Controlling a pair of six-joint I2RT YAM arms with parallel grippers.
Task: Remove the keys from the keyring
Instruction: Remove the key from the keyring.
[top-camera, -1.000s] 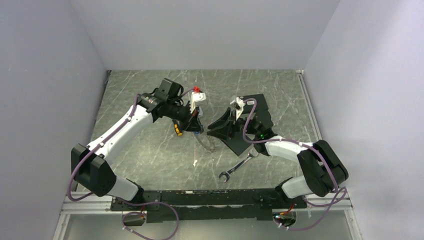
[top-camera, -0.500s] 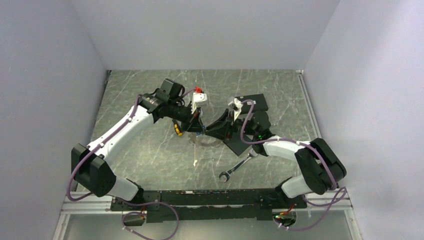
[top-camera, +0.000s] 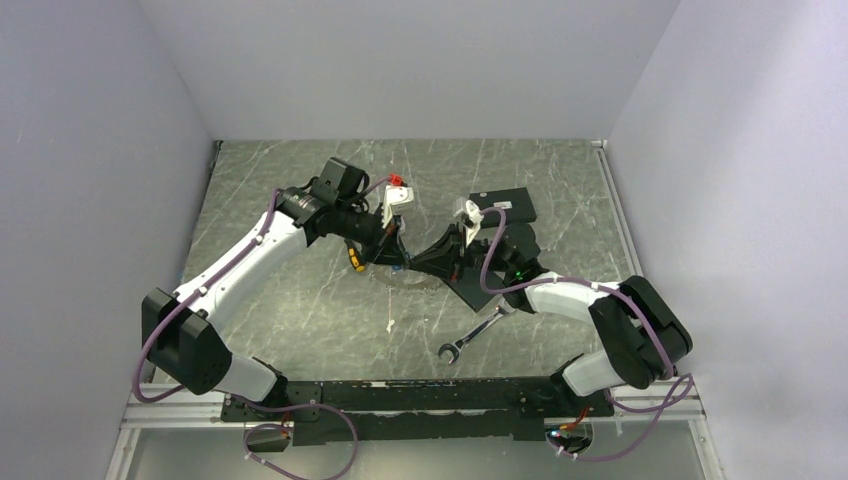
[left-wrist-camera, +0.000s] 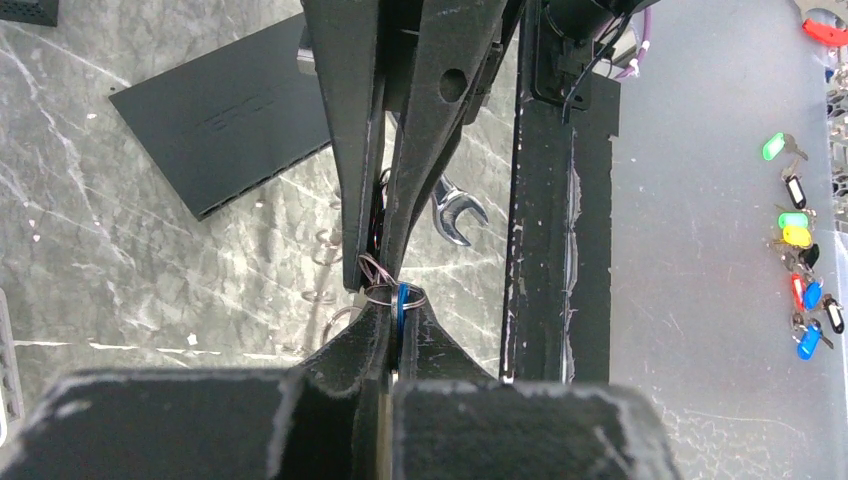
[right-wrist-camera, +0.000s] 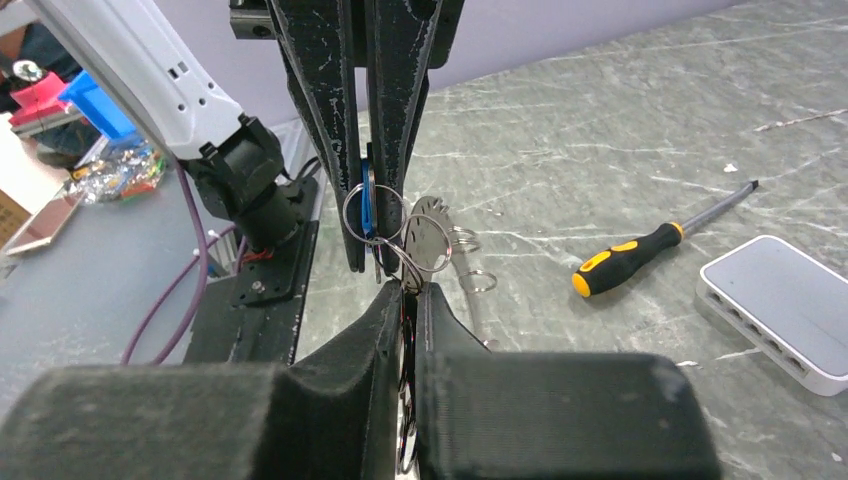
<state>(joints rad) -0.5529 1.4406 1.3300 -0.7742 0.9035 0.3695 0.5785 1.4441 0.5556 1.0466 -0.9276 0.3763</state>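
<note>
The left gripper (left-wrist-camera: 392, 308) has its fingers pressed fully together on the blue-tagged key (left-wrist-camera: 402, 298), while the right gripper (right-wrist-camera: 409, 290), fingers nearly touching, pinches the keyring (right-wrist-camera: 430, 240) just beside it.

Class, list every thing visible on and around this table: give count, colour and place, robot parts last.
keyring: one, grey, held up mid-table between both grippers
keys: number unclear, grey, plus one blue tag, on the keyring
coiled cord: one, clear grey, hanging from the keyring
screwdriver: one, yellow and black, beside the left arm
white box: one, past the screwdriver
wrench: one, silver, near the right arm
black slabs: two, right half of the table
key tags: several, mixed colours, off the table beyond the base rail
left gripper: one, black, shut on the keyring
right gripper: one, black, closed on the keyring
</note>
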